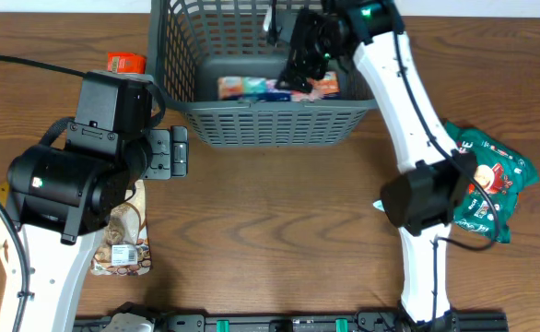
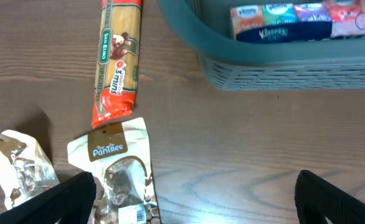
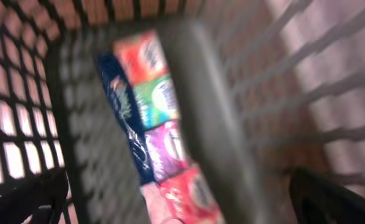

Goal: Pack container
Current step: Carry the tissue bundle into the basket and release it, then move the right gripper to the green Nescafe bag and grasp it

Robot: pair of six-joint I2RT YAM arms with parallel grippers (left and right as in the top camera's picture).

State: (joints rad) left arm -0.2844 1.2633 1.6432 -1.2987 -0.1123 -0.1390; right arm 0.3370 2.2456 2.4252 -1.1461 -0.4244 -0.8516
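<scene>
On the wooden table, the container holds colourful packets; both arms' jaws spread empty.

Everything is carried on a brown wood-grain table. The dark grey basket is set at far centre. Left of it a long red pasta packet is laid, met at its near end by a cream PanTree pouch, with a crumpled pouch beside that. A green packet is seen lying at the right
</scene>
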